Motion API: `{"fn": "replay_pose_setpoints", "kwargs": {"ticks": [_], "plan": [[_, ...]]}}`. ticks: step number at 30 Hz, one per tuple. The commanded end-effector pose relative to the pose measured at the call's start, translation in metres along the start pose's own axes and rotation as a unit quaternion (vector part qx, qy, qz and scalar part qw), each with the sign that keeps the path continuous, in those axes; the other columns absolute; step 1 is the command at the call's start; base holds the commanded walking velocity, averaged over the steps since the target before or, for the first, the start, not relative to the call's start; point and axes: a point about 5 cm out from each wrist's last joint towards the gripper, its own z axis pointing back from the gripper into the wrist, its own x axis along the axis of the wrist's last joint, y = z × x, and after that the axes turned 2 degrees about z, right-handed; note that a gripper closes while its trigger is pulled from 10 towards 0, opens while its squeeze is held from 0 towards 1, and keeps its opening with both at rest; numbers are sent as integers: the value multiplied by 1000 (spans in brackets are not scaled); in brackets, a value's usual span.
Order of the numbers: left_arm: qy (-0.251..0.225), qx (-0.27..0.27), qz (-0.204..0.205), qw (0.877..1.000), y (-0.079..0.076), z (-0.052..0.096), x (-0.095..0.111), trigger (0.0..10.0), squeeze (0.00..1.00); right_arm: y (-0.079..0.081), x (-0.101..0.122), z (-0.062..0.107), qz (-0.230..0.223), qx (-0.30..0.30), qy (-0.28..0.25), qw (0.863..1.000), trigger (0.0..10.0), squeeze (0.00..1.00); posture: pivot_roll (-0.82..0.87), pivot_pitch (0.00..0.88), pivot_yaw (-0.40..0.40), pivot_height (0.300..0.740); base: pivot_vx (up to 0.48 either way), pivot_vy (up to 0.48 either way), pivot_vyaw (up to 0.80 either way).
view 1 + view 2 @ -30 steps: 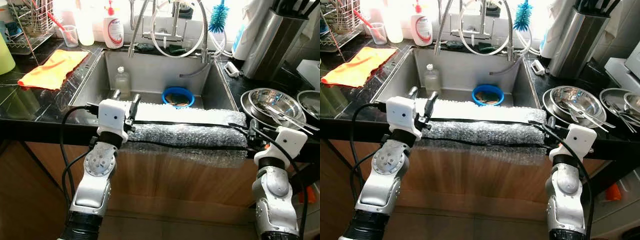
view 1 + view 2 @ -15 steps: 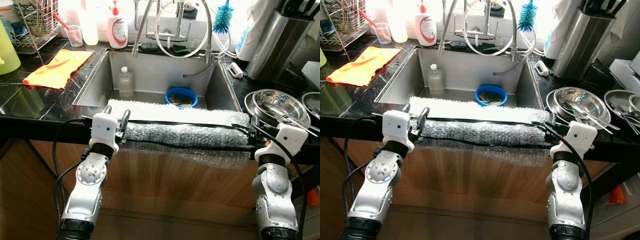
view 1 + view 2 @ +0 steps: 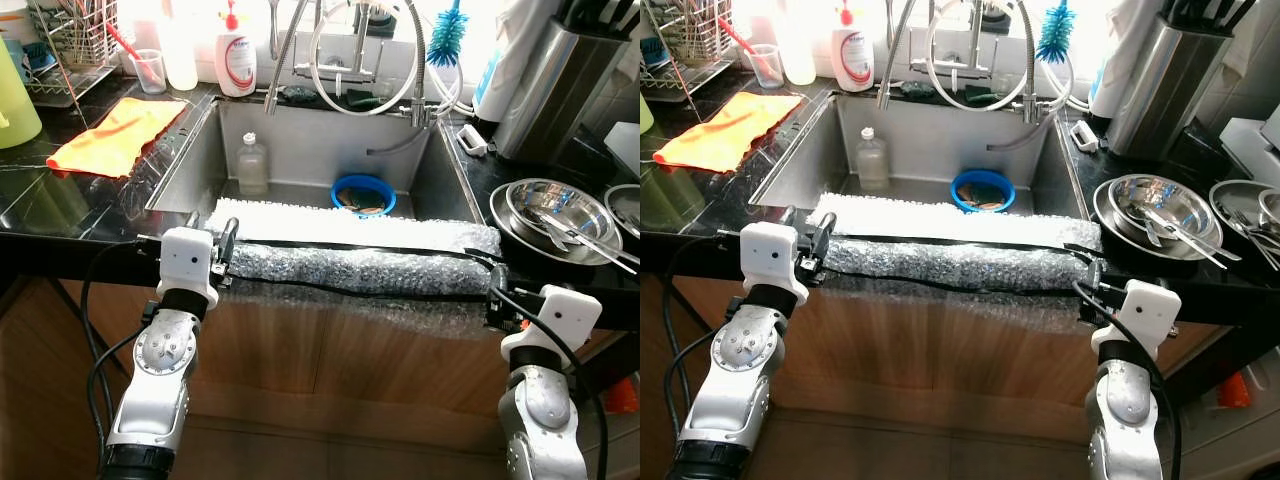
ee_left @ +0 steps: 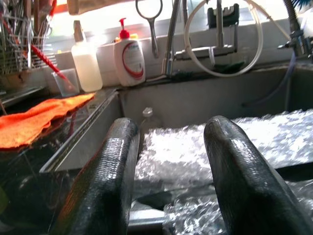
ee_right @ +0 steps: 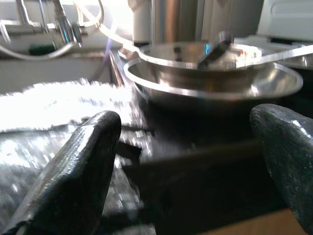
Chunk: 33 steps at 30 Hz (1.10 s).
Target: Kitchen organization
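Left claw [image 3: 208, 240]: released, both black fingers [image 4: 110, 171] spread, positioned at the left end of the bubble-wrap padding [image 3: 350, 255] that covers the front edge of the stainless steel sink [image 3: 300, 140]. It grasps nothing.

Right claw [image 3: 1092, 275]: released, fingers [image 5: 83, 156] wide apart, low at the front edge of the black worktop [image 3: 60, 205], at the right end of the padding and just before the nested stainless steel bowls [image 3: 548, 205].

Task items. A blue round bowl [image 3: 363, 192] and a clear plastic bottle [image 3: 251, 165] stand in the sink basin, well apart from both claws. An orange cloth [image 3: 110, 135] lies on the worktop left of the sink.

Recommended procedure. No item is engaged yet, and which one comes first cannot be told. Lift each claw clear of the padded edge before reaching forward. Approach the blue bowl by its rim. Steer clear of the hanging tap hose [image 3: 360, 60].

Labels. A white pump bottle [image 3: 233, 55] behind the sink carries a red-and-white label; its writing is too small to read.
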Motion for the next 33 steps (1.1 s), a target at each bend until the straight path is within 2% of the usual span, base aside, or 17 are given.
{"fn": "replay_pose_setpoints", "kwargs": {"ticks": [1,9,20,22,23,24,25,26,33], "plan": [[-12,-3,0,1000,-2,0,5,10000,0,-3,13,-7,6,-6,-29,1000,10000,0,-28,0,-80,740,0,0,0],[-16,-1,-1,1000,-2,-1,7,10000,0,-8,27,-26,16,-10,-56,998,10000,0,-21,0,-82,740,0,0,0],[-15,-5,-5,1000,-4,-3,6,10000,0,-8,24,-43,19,-22,-39,999,10000,0,-20,0,-79,740,0,0,0],[-15,-5,-5,1000,-4,-4,6,10000,0,-7,21,-50,9,-21,-28,999,10000,0,-20,0,-78,740,0,0,0],[-13,-6,-5,1000,-6,-4,5,10000,0,-7,20,-53,6,-22,-26,999,8706,0,-14,0,-79,740,0,0,0],[-12,-7,-5,1000,-6,-4,5,10000,0,-8,20,-55,3,-25,-24,999,4667,0,-14,0,-79,740,0,0,0],[-12,-8,-5,1000,-7,-4,5,10000,0,-8,20,-57,-2,-29,-23,999,1686,0,-13,0,-80,740,0,0,0],[-12,-8,-5,1000,-7,-4,5,10000,0,-8,20,-58,-3,-29,-23,999,0,0,-13,0,-80,740,0,0,0],[-11,-7,-7,1000,-7,-3,5,10000,0,-5,20,-61,-1,-21,-26,999,0,0,-6,0,-83,740,0,0,0]]}}
